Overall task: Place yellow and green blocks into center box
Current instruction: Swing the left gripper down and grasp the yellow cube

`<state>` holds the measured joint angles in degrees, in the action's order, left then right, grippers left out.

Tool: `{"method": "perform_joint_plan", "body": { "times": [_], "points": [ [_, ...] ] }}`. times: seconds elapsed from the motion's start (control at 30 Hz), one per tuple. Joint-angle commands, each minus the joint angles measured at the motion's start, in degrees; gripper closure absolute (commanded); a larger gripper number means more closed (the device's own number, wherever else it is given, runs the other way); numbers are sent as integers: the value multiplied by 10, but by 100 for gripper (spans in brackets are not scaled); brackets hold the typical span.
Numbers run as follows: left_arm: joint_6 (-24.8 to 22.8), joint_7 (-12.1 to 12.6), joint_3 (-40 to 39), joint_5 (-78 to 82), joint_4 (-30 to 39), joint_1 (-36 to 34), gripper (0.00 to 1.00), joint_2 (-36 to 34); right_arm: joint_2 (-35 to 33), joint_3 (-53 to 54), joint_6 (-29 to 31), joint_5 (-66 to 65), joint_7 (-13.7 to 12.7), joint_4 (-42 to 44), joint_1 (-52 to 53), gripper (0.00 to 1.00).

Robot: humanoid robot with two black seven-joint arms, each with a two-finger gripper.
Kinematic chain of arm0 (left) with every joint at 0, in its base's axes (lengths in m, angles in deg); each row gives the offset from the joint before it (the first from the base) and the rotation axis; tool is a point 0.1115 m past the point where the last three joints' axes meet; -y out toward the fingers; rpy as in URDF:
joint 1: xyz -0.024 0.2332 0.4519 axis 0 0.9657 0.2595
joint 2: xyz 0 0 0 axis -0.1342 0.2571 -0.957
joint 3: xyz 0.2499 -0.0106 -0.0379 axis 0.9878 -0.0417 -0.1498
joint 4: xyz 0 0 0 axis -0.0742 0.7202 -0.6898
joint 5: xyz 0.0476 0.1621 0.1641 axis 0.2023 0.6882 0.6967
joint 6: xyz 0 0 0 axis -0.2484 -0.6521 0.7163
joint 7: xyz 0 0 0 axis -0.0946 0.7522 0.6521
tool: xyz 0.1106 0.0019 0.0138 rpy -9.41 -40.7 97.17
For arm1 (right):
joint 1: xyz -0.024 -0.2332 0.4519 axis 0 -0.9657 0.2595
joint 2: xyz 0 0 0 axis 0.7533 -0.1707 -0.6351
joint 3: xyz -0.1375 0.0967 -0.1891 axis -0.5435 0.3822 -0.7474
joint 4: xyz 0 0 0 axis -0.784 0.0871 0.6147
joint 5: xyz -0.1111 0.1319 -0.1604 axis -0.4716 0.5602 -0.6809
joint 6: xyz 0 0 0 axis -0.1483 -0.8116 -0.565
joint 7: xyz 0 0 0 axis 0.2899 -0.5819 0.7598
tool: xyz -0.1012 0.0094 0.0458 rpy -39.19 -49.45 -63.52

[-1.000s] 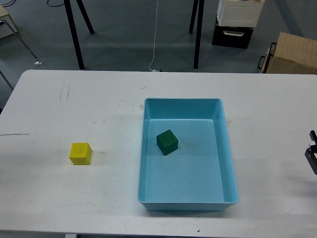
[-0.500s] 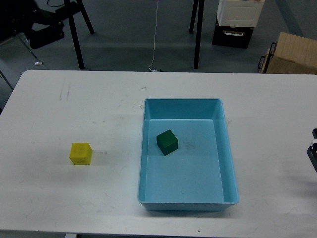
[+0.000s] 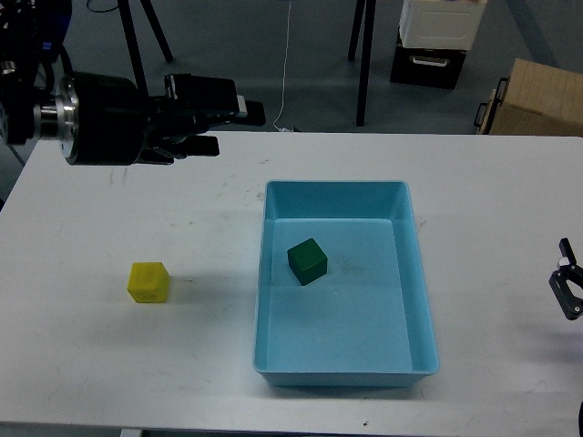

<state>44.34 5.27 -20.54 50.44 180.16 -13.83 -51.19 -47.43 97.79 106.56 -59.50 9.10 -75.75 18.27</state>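
Yellow block [image 3: 148, 281] below, left tool [image 3: 235, 127] apart

No text, label, brand, number or sign can be read on anything in view.

Cut off at the edges and hard to read

The right black two-finger gripper [image 3: 570, 289] shows only as a small dark piece at the right edge, its fingers too small to tell apart. The left black arm's thick silver-ringed body [image 3: 55, 118] runs off the left edge. The white table [image 3: 137, 364] is cropped at the left and right, and the tan cardboard box [image 3: 537, 98] at the right.
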Motion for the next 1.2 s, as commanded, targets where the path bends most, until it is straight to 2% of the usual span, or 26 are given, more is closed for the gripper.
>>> {"method": "perform_joint_plan", "body": {
  "times": [0.0, 0.1, 0.27, 0.57, 0.9, 1.03, 1.1, 1.13, 1.17],
  "points": [
    [0, 0, 143, 67, -50, -54, 0, 90, 0, 3, 0, 0, 0, 0, -1, 0],
    [0, 0, 201, 147, -72, -30, 0, 124, -1, 10, 0, 0, 0, 0, -2, 0],
    [0, 0, 214, 219, -108, 49, 0, 120, -4, 13, 0, 0, 0, 6, -1, 0],
    [0, 0, 149, 255, -197, 191, 0, 103, -2, 0, 0, -1, -3, 16, 7, 0],
    [0, 3, 117, 277, -220, 254, 0, 101, -5, 2, 0, -1, -4, 21, 5, 0],
    [0, 3, 116, 333, -214, 281, 1, 100, -5, 2, 0, -1, -4, 21, 3, 0],
    [0, 4, 114, 348, -212, 290, 6, 99, -5, 2, 0, -1, -4, 21, 1, 0],
    [0, 4, 110, 349, -210, 291, 14, 99, -5, 2, 0, -1, -4, 20, 0, 0],
    [0, 7, 101, 350, -203, 291, 28, 99, -5, 2, 0, -1, -4, 20, -1, 0]
  ]
}}
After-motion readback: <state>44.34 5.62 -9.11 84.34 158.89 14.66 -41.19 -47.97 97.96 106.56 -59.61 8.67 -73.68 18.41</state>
